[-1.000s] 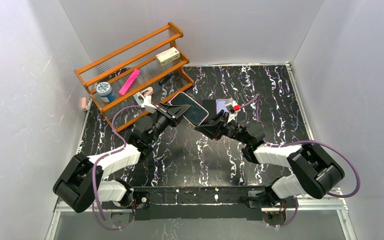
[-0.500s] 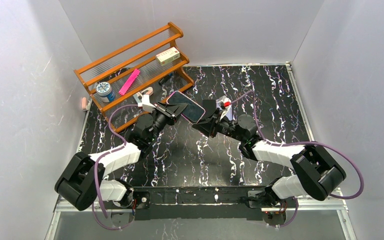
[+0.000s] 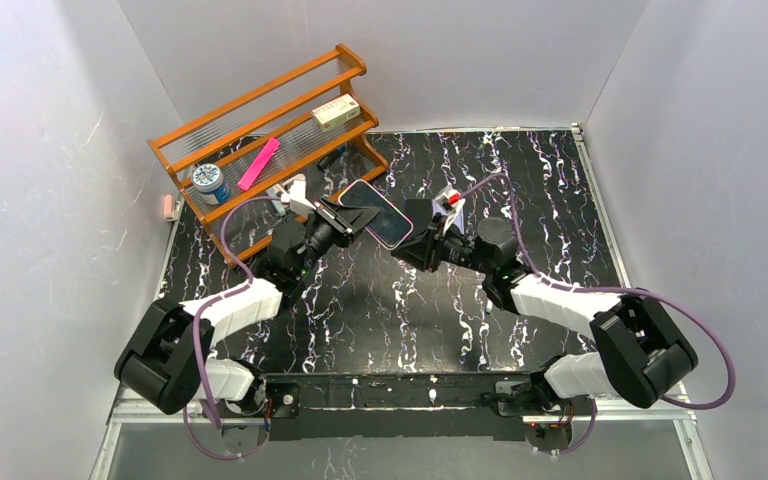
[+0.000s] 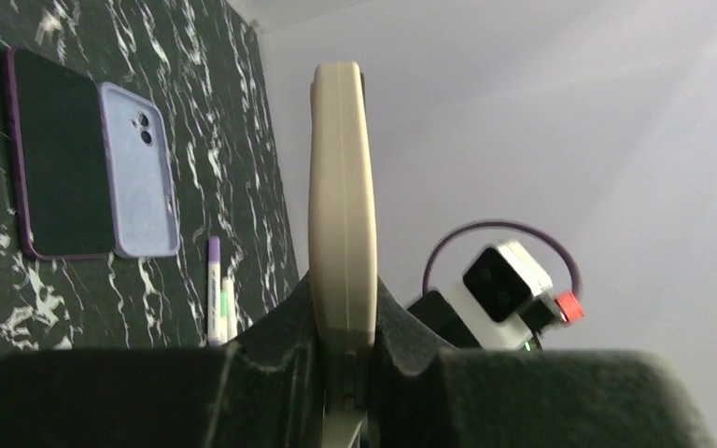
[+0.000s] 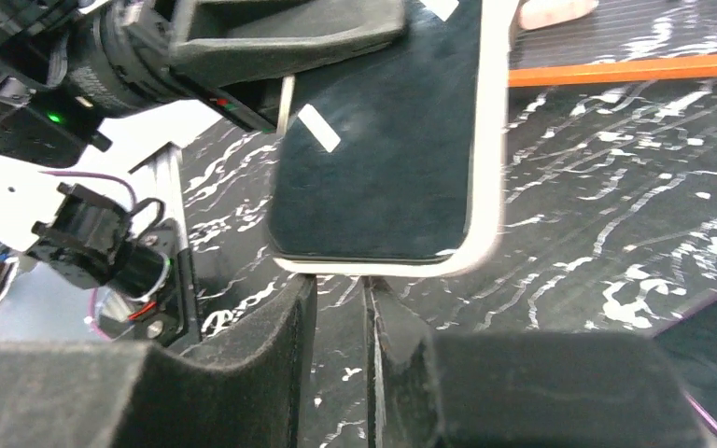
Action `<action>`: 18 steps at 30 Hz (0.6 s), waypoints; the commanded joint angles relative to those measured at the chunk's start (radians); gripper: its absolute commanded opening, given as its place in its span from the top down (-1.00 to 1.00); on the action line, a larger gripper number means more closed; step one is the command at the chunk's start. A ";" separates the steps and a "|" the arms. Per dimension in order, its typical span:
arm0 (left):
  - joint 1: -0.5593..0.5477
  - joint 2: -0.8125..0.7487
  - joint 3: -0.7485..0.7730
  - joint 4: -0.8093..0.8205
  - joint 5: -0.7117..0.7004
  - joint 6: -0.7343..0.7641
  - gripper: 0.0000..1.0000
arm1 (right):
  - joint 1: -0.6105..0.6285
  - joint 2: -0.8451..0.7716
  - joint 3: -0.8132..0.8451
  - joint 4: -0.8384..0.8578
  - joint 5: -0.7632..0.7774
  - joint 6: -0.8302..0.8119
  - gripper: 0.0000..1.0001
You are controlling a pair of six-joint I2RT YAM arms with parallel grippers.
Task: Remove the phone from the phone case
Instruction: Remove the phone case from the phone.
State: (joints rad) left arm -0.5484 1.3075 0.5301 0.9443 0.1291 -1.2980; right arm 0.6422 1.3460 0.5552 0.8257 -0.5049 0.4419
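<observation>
The cased phone (image 3: 375,212), a dark face with a pale cream rim, is held in the air over the table's middle. My left gripper (image 3: 352,216) is shut on its left end. In the left wrist view the cream edge (image 4: 341,187) stands upright between the pads, where the left gripper (image 4: 344,322) clamps it. My right gripper (image 3: 410,245) is at the phone's right end. In the right wrist view its fingers (image 5: 301,308) are a narrow gap apart and empty, and the right gripper (image 5: 341,299) sits just under the case's rim (image 5: 383,263).
An orange rack (image 3: 260,130) with a pink strip, a tin and a box stands at the back left. A second dark phone (image 4: 56,154), a lilac case (image 4: 140,168) and two pens (image 4: 215,289) lie on the black marbled table (image 3: 560,200).
My right gripper is still at the phone's right end. My left gripper has shifted the phone slightly toward the back, still holding it.
</observation>
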 commanded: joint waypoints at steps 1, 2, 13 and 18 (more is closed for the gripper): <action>0.019 -0.006 0.066 0.080 0.256 0.001 1.00 | -0.090 -0.046 -0.013 -0.079 0.046 -0.064 0.35; 0.028 -0.004 0.069 0.072 0.270 0.006 1.00 | -0.107 -0.055 -0.021 -0.083 0.020 -0.065 0.28; 0.113 -0.010 0.142 -0.030 0.461 0.095 1.00 | -0.244 -0.123 0.009 -0.182 -0.336 -0.186 -0.30; 0.117 0.008 0.183 -0.051 0.546 0.131 1.00 | -0.244 -0.120 0.044 -0.185 -0.500 -0.203 -0.39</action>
State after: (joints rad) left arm -0.4351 1.3205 0.6369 0.8623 0.5598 -1.2091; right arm 0.3988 1.2411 0.5430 0.6353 -0.8253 0.2852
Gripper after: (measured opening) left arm 0.129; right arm 0.684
